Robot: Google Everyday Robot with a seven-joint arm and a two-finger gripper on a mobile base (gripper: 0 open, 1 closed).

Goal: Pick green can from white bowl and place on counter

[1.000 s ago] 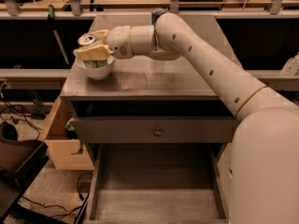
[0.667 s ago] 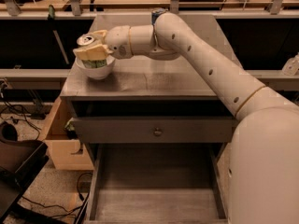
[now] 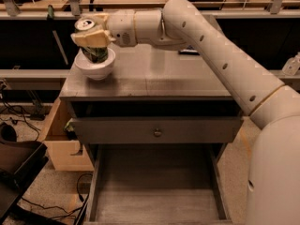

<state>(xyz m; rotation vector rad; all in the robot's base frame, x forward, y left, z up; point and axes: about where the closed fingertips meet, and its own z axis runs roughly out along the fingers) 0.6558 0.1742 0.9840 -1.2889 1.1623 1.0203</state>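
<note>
Camera view: claw clamps green can in bowl.

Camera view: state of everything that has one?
gripper: shut on green can, over bowl
green can: upright, base inside bowl
bowl: upright on counter
bottom drawer: pulled open
upper drawer: seems slightly pulled out

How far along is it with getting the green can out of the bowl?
Done: the tool, over the counter's front-left part, is clamped on the green can. In hand: the lift; the can's bottom is inside the white bowl. Left: setting it on the counter.
</note>
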